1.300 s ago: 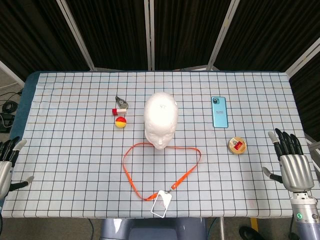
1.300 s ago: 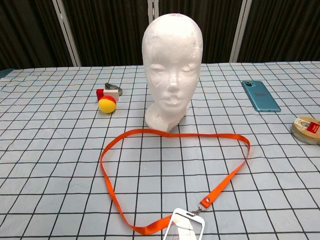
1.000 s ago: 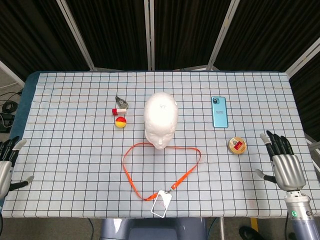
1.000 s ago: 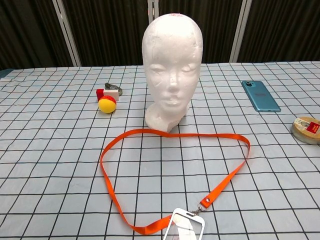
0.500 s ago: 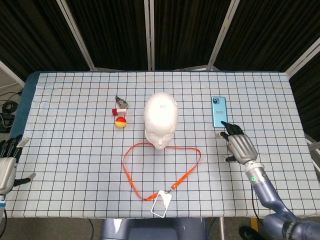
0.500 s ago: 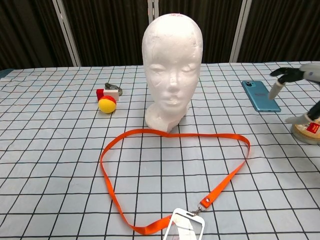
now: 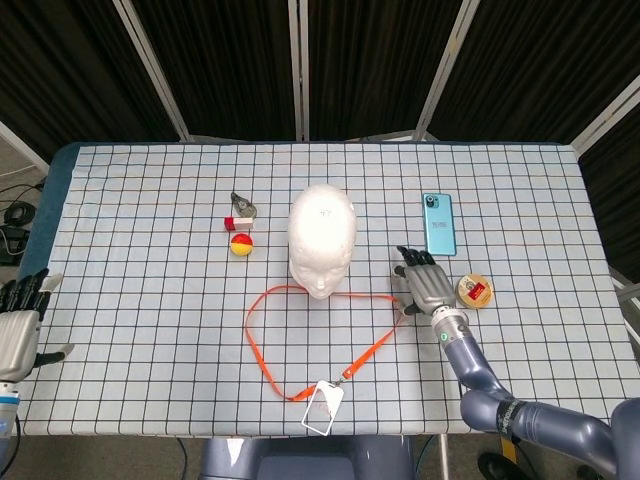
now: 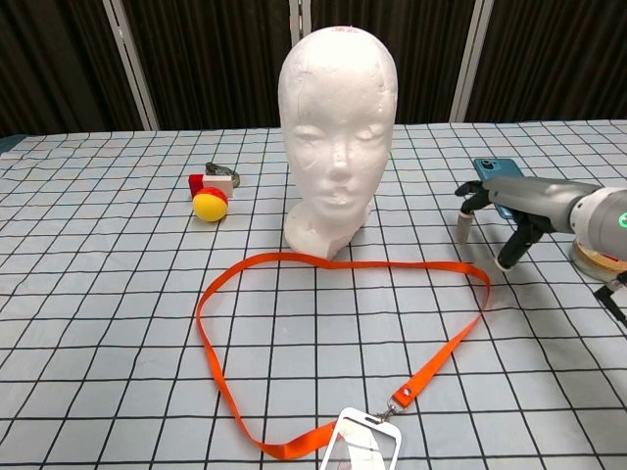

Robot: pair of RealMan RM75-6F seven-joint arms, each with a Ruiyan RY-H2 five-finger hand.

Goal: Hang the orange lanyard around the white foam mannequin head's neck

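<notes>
Hovering: right hand [image 7: 425,283] by lanyard [image 7: 322,340], fingers spread; nothing held.

The right hand [image 7: 427,284] has swung in from the table's right edge toward the middle, passing the round tin [image 7: 474,290], which now sits just to its right. Its fingers [image 8: 464,217] are spread and point downward, above the right bend of the orange lanyard [image 7: 383,345]. The left hand [image 7: 20,325] has drifted slightly down at the left edge.
</notes>
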